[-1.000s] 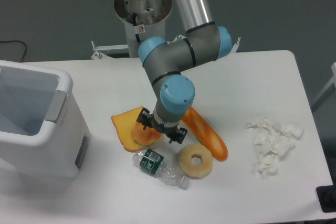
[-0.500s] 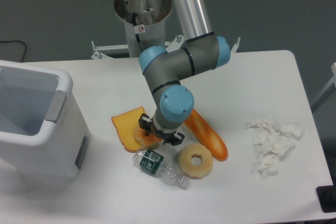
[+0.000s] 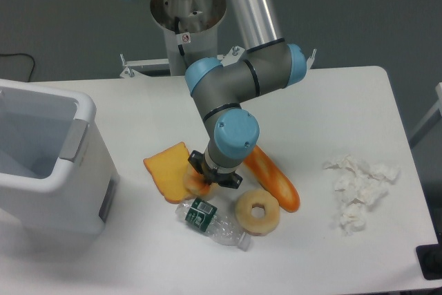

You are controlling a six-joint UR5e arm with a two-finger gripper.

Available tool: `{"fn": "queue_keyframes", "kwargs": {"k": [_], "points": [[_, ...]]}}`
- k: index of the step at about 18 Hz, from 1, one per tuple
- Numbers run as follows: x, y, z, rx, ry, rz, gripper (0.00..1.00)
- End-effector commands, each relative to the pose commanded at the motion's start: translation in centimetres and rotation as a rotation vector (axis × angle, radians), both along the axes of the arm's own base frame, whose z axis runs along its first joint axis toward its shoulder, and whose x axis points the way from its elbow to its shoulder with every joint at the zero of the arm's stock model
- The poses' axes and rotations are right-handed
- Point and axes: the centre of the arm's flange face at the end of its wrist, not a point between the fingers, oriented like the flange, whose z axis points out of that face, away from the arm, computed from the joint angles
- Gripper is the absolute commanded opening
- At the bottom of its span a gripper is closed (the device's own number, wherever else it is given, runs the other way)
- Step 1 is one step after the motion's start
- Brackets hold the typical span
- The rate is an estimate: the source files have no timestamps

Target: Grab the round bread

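Observation:
The round bread (image 3: 194, 185) is a small golden-orange bun on the table, resting against the lower right edge of the flat orange toast slice (image 3: 166, 169). Only its left part shows; the rest is hidden under my wrist. My gripper (image 3: 211, 177) points straight down onto it. The dark fingers (image 3: 231, 179) are drawn in close against the bun's sides. The bun still sits at table level.
A long orange baguette (image 3: 275, 179) lies just right of the gripper. A pale ring donut (image 3: 257, 211) and a crushed plastic bottle (image 3: 213, 221) lie in front. A white bin (image 3: 48, 164) stands at the left. Crumpled paper (image 3: 359, 188) lies at the right.
The fingers, spread wide around the bun a second ago, have closed in on it. The gripper has sunk lower, and the toast slice has shifted slightly left.

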Motion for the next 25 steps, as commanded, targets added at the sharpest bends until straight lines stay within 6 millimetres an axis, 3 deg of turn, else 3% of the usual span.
{"fn": "queue_keyframes", "kwargs": {"k": [5, 8, 15, 20, 25], "points": [[-3.7, -0.7, 5.2, 0.058, 0.085, 0.075, 0.00], [-7.6, -1.8, 8.7, 0.036, 0.200, 0.112, 0.00], [-15.4, -6.9, 13.9, 0.033, 0.306, 0.211, 0.00], [-17.9, -8.6, 17.1, 0.013, 0.319, 0.109, 0.00], [-17.9, -9.2, 18.3, -0.041, 0.315, 0.013, 0.00]]}}
